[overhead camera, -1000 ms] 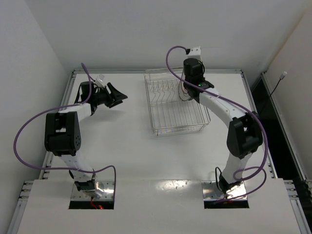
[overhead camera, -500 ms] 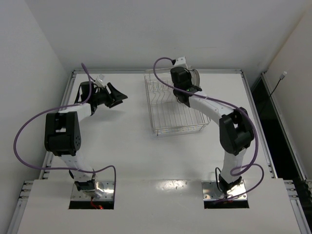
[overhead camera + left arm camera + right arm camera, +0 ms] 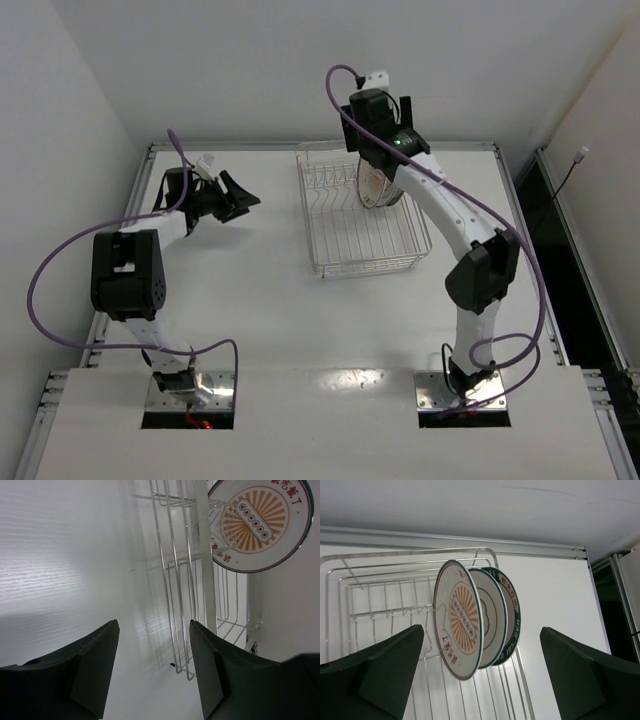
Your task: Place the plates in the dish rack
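Load complete, by the look of it: the plates (image 3: 492,612) stand on edge in the far right corner of the dish rack (image 3: 345,245), the sunburst plate (image 3: 457,625) outermost. The likely hazard is the right gripper (image 3: 481,635) hovering above, which could clip a rim in retreat and topple the row. Its fingers gape wide, holding nothing; the left gripper (image 3: 153,640), well apart, is equally spread and empty.

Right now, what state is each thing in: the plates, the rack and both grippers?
orange sunburst plate: standing on edge in the rack, released
grey-ringed plate: standing on edge, middle of the three
dark-rimmed plate: standing on edge, behind the other two
dish rack: holds all three plates at one end
left gripper: open, holding nothing
right gripper: open, holding nothing
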`<state>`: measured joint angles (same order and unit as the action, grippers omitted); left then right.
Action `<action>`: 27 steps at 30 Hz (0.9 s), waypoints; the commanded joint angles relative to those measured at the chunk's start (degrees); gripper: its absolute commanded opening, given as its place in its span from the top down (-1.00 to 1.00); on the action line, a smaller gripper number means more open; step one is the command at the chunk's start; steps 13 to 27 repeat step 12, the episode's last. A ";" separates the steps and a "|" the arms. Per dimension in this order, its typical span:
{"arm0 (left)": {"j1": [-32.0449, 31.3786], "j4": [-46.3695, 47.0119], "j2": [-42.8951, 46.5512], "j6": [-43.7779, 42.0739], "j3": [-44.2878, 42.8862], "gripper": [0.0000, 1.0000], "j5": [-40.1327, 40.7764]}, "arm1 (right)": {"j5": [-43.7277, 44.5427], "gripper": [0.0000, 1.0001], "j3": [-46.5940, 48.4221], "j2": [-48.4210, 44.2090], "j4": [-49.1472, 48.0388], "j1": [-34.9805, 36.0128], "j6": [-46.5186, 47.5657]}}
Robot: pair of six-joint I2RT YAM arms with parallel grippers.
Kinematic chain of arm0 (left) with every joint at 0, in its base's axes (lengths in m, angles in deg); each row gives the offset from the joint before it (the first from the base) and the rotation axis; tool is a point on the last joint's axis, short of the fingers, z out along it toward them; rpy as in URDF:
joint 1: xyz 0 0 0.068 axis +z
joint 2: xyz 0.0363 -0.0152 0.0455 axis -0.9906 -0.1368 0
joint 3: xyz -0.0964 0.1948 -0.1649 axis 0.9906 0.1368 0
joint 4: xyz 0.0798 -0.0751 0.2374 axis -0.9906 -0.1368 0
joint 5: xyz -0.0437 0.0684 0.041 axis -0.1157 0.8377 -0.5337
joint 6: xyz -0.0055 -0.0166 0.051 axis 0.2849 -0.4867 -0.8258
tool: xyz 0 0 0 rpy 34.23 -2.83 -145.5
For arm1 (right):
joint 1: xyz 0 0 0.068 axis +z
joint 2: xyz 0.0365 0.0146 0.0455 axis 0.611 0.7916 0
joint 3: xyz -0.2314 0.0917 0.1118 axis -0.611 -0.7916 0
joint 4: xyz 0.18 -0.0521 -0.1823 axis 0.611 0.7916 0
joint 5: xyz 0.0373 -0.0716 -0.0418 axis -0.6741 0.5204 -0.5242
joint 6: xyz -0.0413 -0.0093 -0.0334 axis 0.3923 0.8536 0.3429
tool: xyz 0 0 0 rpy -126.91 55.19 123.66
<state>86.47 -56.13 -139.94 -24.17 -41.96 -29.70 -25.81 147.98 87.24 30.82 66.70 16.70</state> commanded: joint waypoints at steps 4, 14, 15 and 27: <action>0.67 -3.59 7.49 -5.02 -2.37 -0.11 7.51 | -9.82 -1.00 -4.32 -12.77 16.45 1.02 -8.14; 0.67 -6.57 20.05 -11.43 1.23 -0.11 23.48 | -19.12 -1.00 -46.80 -38.01 2.90 1.19 -16.40; 0.67 -6.57 20.05 -11.43 1.23 -0.11 23.48 | -19.12 -1.00 -46.80 -38.01 2.90 1.19 -16.40; 0.67 -6.57 20.05 -11.43 1.23 -0.11 23.48 | -19.12 -1.00 -46.80 -38.01 2.90 1.19 -16.40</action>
